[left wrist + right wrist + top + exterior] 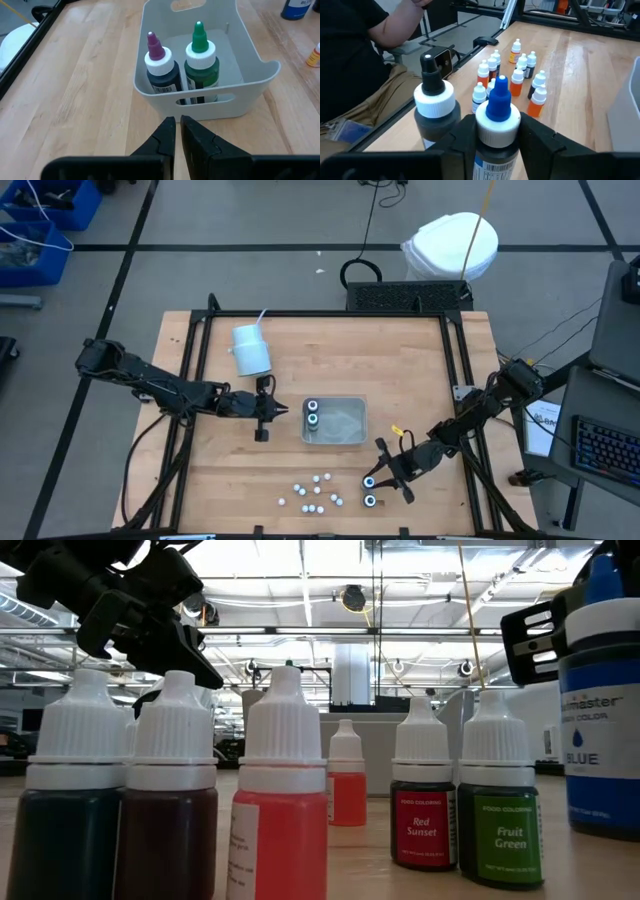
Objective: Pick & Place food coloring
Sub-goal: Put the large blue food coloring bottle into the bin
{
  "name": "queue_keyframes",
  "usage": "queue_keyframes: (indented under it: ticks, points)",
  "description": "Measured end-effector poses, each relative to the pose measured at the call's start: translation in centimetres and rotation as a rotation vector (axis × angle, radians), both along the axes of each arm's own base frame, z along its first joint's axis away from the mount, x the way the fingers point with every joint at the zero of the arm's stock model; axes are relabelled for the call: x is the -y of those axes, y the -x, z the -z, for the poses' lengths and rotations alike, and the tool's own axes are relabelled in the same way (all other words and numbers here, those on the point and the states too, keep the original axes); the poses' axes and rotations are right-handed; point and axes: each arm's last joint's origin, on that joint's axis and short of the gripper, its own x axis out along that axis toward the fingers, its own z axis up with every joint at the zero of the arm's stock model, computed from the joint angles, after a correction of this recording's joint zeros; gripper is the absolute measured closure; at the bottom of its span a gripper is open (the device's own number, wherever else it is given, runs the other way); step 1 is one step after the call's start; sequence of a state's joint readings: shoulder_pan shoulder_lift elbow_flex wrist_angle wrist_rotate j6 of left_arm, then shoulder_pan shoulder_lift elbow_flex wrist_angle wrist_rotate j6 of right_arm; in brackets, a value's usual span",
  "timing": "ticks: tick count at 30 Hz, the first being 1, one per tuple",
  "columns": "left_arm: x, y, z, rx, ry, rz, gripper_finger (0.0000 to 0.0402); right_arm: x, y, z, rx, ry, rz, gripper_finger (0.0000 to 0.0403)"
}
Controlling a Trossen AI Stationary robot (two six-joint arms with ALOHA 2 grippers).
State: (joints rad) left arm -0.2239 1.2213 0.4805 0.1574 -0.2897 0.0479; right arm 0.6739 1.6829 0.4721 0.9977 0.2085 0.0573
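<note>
**Ann:** Two bottles stand in the grey tray (260, 80) at mid-table, a purple-tipped bottle (161, 70) and a green-tipped bottle (201, 62), side by side against its left wall.

**Bo:** And the right gripper (497, 132)?

**Ann:** Near right of the tray, its fingers flank a blue-tipped bottle (498, 112) and look pressed to its neck, though I can't tell if the grip is firm. A black-tipped bottle (434, 100) stands just beside it.

**Bo:** The small ones?

**Ann:** Clustered at the near edge, the small bottles (315, 490) are upright and untouched.

**Bo:** Left side?

**Ann:** The left gripper (177, 131) waits just left of the tray, jaws together, holding nothing.

**Bo:** Surroundings?

**Ann:** A pale wooden table (200, 480), a white cup (250, 350) with a straw lying far left, and a seated person (355, 60) beyond the near edge.
</note>
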Motion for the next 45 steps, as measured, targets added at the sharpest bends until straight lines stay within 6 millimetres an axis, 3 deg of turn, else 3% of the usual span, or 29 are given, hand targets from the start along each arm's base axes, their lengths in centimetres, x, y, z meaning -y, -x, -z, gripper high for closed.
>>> queue_keyframes:
  ticks: [12, 22, 29, 34, 39, 45]
  points:
    - [0.0, 0.0, 0.0, 0.000, 0.000, 0.000, 0.0364, 0.1, 0.0, -1.2, 0.056, -0.021, -0.002, 0.0287]
    - [0.0, 0.0, 0.0, 0.000, 0.000, 0.000, 0.0364, 1.2, 1.0, -5.9, 0.194, -0.012, 0.009, 0.0285]
    - [0.0, 0.0, 0.0, 0.003, 0.001, 0.000, 0.0364, 3.0, 1.9, -11.2, 0.407, 0.017, 0.138, 0.0290]
    - [0.0, -0.1, -0.1, 0.011, 0.002, 0.000, 0.0364, 3.6, -0.3, -14.2, 0.419, 0.096, 0.201, 0.0289]
    - [0.0, -0.1, -0.2, 0.023, 0.006, -0.001, 0.0364, 6.2, -4.3, -16.0, 0.362, 0.056, 0.358, 0.0290]
    - [0.0, -0.1, -0.2, 0.020, 0.008, -0.001, 0.0364, 10.4, -7.2, -14.1, 0.243, -0.026, 0.430, 0.0290]
